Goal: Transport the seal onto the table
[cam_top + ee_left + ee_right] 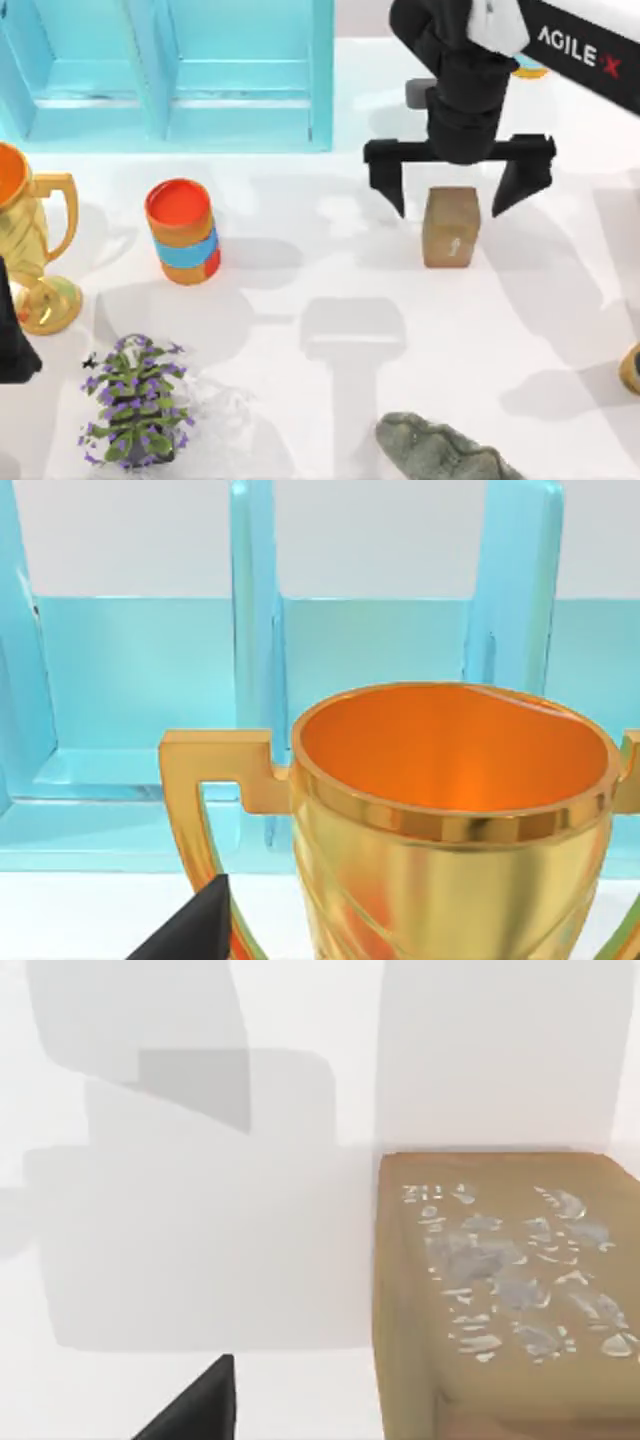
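Note:
The seal [451, 227] is a small tan-brown block with a pale mark on its front face. It stands upright on the white table [290, 420], right of centre. My right gripper [450, 200] hangs open just behind and above it, one black finger on each side of the block's top and neither touching it. In the right wrist view the seal [505, 1290] lies close below, its top face speckled with pale marks, and one dark fingertip [200, 1405] stands off to its side. My left arm [15, 340] is parked at the table's left edge.
A light-blue shelf unit [170, 70] spans the back left. An orange-and-blue cup [182, 232] stands left of centre, a gold trophy [30, 240] at the far left, a purple-flowered plant [135, 400] at the front left, and a grey-green ridged figure [440, 450] at the front.

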You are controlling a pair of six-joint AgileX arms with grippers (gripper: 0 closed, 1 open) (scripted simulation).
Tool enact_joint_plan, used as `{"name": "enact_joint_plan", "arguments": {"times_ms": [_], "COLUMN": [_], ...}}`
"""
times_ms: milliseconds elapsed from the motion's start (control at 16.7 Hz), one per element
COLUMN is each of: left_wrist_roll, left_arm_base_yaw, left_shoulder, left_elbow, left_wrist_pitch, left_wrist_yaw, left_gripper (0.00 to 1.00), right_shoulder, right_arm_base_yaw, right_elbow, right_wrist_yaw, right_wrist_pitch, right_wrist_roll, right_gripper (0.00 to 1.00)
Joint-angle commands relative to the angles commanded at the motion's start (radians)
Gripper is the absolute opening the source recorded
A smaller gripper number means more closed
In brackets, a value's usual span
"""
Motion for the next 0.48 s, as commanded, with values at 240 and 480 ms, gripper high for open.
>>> {"name": "enact_joint_plan", "arguments": {"times_ms": [240,480], "left_wrist_roll": [0.000,0.000], "left_arm_base_yaw": [0.000,0.000], "left_shoulder": [0.000,0.000], "left_elbow": [0.000,0.000], "left_wrist_pitch": [0.000,0.000], "left_wrist_yaw": [0.000,0.000], "left_gripper": [1.00,1.00], "right_shoulder": [0.062,0.108], "right_arm_base_yaw": [-0.001,-0.006], "right_elbow": [0.326,0.608], "right_wrist_yaw": [0.002,0.003], "right_wrist_pitch": [-0.227,-0.445], "right_wrist_roll": [0.000,0.000], "right_gripper": [1.00,1.00]}}
